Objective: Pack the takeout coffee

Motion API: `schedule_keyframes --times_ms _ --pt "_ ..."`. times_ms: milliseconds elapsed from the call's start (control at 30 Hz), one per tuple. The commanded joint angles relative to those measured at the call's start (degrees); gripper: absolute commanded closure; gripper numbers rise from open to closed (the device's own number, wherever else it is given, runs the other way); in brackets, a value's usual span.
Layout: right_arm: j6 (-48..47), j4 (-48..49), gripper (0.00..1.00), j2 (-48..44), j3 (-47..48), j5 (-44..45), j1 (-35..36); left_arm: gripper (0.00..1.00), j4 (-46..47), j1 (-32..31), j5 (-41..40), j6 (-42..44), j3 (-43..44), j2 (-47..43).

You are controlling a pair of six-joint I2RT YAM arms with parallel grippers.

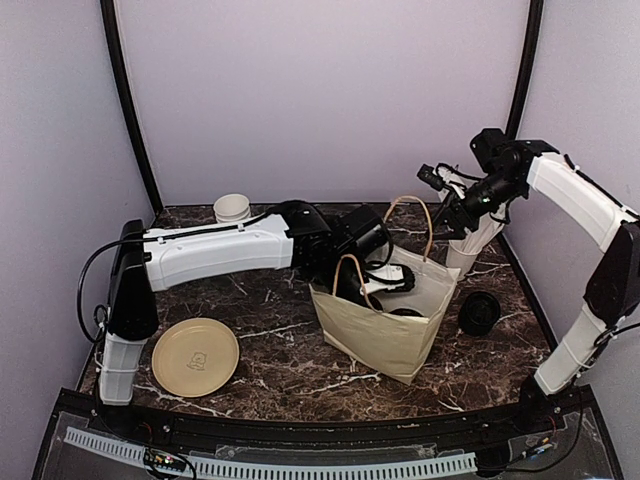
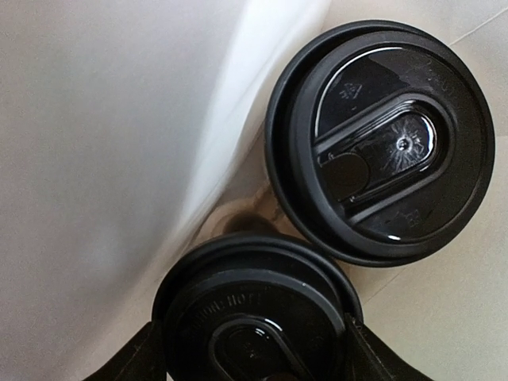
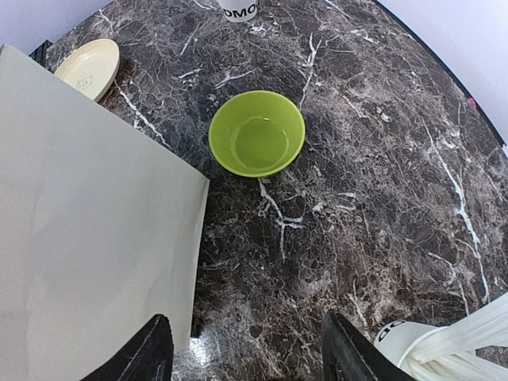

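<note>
Left gripper is down inside the tall tan paper bag, jaws clamped on the takeout coffee cup with a black plastic lid. Only the lid shows, just beside a second black-lidded cup on the bag floor. Right gripper is raised to the bag's right, jaws apart with nothing between them, above the dark marble tabletop, with a round lime-green bowl farther off.

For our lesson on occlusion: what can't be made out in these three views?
- Top view: the left tool sits hidden inside the paper bag, behind its own wrist.
- Left wrist view: the bottom edge cuts the held takeout coffee; its lid and the other lid hide the cup walls.
- Right wrist view: a white cup is cut by the top edge.
</note>
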Motion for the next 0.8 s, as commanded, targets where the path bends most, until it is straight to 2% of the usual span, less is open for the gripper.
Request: schedule_keyframes --times_ms 0,133,233,333,467,767 --pt "0.76 -0.77 0.36 -2.26 1.75 -1.79 -0.18 0.4 -10.11 -2.49 10.57 -2.69 -7.03 2.09" --pt "1.13 -0.53 0.35 -1.88 1.69 -2.02 -0.19 0.3 -7.41 -2.5 6.01 -2.58 -3.31 2.72" --pt "1.4 -0.73 0.35 -1.67 2.2 -2.1 -0.19 0.16 -5.3 -2.59 -0.39 -3.27 0.52 2.87" --pt "1.66 -0.79 0.34 -2.21 3.01 -1.74 -0.19 0.08 -4.15 -2.59 -1.7 -3.66 3.87 1.67" --pt "1.85 -1.41 0.32 -2.79 4.19 -0.85 -0.19 0.02 -4.55 -2.71 -0.68 -4.21 5.13 -1.18" --pt "3.18 -1.96 0.29 -2.93 5.13 -1.08 -0.19 0.01 -6.09 -2.94 -1.81 -3.41 5.42 -6.96"
